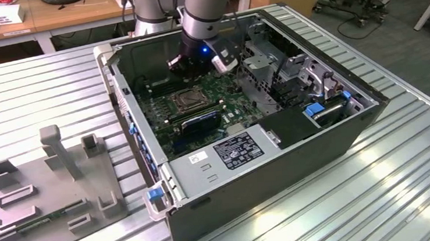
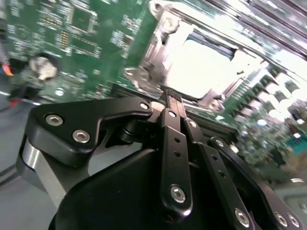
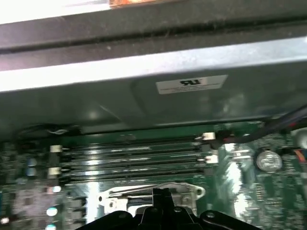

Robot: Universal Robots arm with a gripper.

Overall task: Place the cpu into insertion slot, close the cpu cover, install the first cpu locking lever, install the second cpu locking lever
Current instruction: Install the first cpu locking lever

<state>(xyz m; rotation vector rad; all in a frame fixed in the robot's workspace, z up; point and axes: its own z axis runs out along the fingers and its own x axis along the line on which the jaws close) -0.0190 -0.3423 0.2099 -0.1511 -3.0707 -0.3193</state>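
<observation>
Black jointed metal tool (image 2: 171, 98), fingers pressed together, hangs just above the square silvery-rimmed insertion slot (image 2: 201, 64) on the green circuit board (image 1: 198, 107); glare hides whether the cpu sits there. Long black memory slots (image 3: 129, 155) run beside it, inside the open grey computer case (image 1: 341, 138) on the ribbed metal table (image 1: 408, 191).

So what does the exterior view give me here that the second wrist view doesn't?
Exterior view alone: the open computer case on the slatted metal table, the grey fixture block at the exterior view's left, and the arm reaching into the case. Second wrist view alone: the gripper, fingers shut, close above the silvery cpu cover. Both share the green circuit board and the insertion slot.
</observation>
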